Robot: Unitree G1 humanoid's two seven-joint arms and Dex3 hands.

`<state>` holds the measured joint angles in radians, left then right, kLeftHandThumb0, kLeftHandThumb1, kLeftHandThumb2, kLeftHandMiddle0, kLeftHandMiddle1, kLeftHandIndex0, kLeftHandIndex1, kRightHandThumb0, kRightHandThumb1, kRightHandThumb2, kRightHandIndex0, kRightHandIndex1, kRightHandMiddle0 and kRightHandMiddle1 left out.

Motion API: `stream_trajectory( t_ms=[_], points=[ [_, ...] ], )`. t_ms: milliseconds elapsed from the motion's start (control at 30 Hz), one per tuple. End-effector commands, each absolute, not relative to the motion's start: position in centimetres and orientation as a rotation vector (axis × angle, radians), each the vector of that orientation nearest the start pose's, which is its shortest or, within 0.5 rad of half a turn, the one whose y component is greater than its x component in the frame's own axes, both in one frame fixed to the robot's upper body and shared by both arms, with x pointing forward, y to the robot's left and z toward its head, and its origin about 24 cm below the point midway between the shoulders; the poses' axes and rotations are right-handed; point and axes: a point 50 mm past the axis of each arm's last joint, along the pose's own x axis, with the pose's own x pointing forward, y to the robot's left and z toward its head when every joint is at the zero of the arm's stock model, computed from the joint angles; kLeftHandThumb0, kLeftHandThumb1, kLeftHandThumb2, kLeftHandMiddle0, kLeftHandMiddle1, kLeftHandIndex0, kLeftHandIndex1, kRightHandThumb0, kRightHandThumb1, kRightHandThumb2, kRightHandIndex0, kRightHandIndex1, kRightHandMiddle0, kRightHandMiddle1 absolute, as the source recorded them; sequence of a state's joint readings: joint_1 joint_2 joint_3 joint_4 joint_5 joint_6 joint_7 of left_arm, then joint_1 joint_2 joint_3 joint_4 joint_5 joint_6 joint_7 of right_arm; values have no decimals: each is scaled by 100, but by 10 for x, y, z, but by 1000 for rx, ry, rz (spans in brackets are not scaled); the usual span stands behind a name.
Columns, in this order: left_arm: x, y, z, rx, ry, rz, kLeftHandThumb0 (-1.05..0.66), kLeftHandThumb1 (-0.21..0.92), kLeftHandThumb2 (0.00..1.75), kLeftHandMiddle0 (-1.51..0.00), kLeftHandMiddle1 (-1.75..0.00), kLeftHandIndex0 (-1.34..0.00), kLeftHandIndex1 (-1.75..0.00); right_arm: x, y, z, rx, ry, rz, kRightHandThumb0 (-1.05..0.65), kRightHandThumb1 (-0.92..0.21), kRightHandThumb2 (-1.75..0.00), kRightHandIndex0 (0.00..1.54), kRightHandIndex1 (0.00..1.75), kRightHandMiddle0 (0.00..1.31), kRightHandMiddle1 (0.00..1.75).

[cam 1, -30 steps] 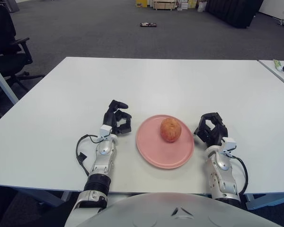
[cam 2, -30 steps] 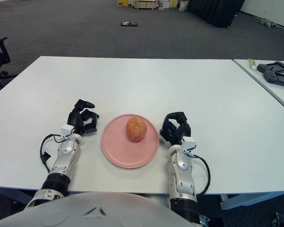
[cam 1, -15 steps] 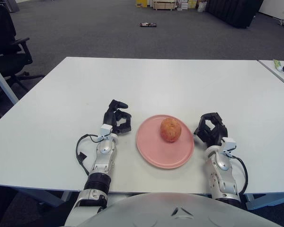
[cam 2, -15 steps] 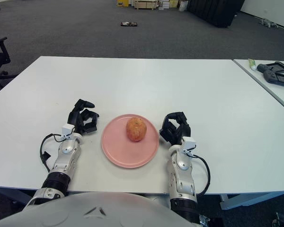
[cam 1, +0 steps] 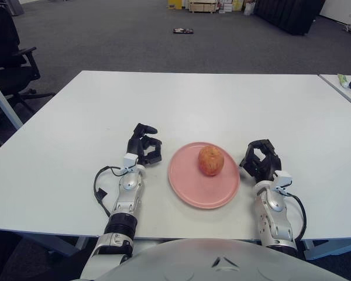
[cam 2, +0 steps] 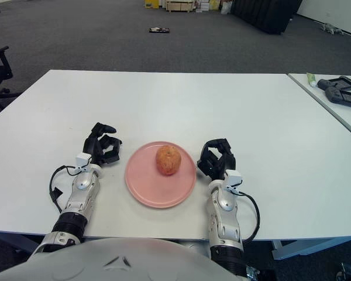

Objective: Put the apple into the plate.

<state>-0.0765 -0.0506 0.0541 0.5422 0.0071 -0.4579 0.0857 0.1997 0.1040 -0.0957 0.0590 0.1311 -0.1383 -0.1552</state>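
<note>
- The apple (cam 1: 211,160) sat on the pink plate (cam 1: 190,190), toward its far side, untouched.
- The right hand (cam 1: 261,160) lay just right of the plate, slightly nearer the apple, fingers curled and empty.
- The left hand (cam 1: 144,148) lay just left of the plate, also curled and empty, on the tabletop (cam 1: 181,99).

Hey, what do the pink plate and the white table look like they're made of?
The plate looks like plastic or glazed ceramic: uniform pink, smooth, soft sheen; which one is unclear. The table looks like matte white laminate: flat, even, no grain or glare. The apple sits on the plate, with the left hand and right hand beside it.
</note>
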Motion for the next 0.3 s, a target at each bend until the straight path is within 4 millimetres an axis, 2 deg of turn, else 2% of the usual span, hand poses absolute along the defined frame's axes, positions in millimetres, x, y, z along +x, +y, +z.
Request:
stream_trajectory(
  t_ms=[0, 267],
  points=[
    [242, 147, -33, -55, 81, 115, -1, 37, 116, -66, -142, -45, -175, 200, -171, -16, 236, 184, -362, -40, -58, -100, 95, 175, 41, 175],
    [242, 147, -32, -69, 71, 114, -1, 38, 115, -66, -141, -45, -175, 200, -171, -16, 235, 184, -367, -40, -57, -100, 95, 175, 41, 175]
  ],
)
